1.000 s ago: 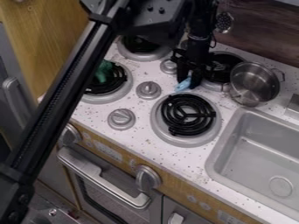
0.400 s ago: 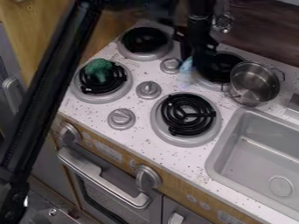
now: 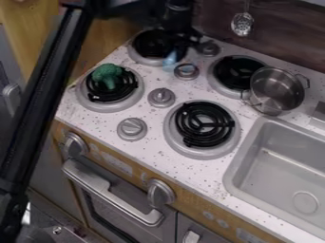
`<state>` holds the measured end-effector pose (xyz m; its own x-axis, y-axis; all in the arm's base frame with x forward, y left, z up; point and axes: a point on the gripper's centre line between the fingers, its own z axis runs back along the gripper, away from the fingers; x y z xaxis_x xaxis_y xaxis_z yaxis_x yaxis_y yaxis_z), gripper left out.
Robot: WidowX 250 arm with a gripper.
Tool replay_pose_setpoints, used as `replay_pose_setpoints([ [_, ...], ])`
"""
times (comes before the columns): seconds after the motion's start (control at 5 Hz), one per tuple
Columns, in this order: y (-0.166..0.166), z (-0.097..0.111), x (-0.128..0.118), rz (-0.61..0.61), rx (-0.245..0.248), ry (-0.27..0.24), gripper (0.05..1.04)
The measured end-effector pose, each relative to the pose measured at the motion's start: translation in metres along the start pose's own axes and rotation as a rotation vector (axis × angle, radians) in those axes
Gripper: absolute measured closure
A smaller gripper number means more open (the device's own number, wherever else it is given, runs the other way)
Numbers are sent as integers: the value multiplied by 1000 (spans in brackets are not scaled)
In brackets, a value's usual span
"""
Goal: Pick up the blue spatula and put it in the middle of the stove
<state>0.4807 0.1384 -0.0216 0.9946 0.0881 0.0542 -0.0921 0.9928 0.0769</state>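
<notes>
Because the spatula had to travel to the middle of the stove, the pincer (image 3: 178, 46) seemed to be clamped on it, though its dark tips blurred into the dark coil behind them. Out of its grip hung the blue spatula (image 3: 170, 59), faint and pale, between the far burner (image 3: 140, 57) and a small knob (image 3: 186, 71); whether it touched the tabletop (image 3: 190, 89) could not be told.

Nearer the camera than the pincer stood the central knob (image 3: 161, 97), with burners around it. That was probably the spot the task meant, so the next move called for bringing the spatula that way and lowering it flat, lest it tip against a knob.

To the pincer's left in the view, a green broccoli piece (image 3: 108, 75) rested on another burner, likely left there as pretend cooking. To its right, a metal pot (image 3: 276, 90) overlapped the edge of a burner (image 3: 238, 72), perhaps because the sink (image 3: 289, 163) took up the room beyond. A perforated spoon (image 3: 242, 23) hung against the back wall, out of the way.
</notes>
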Motion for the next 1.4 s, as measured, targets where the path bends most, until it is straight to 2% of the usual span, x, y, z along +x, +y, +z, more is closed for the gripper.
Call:
replay_pose_setpoints([
  [0.2, 13, 2, -9, 0, 2, 80, 754],
  [0.4, 13, -20, -27, -11, -12, 136, 690],
  [0.6, 6, -31, -37, -30, -36, 156, 382],
  [0.8, 8, -11, -32, -61, -23, 110, 122],
  [1.0, 0, -8, -42, -80, -15, 71, 88],
  [1.2, -7, 28, -49, -77, 12, -17, 87],
  [1.4, -28, 34, -64, -114, 3, -33, 87],
])
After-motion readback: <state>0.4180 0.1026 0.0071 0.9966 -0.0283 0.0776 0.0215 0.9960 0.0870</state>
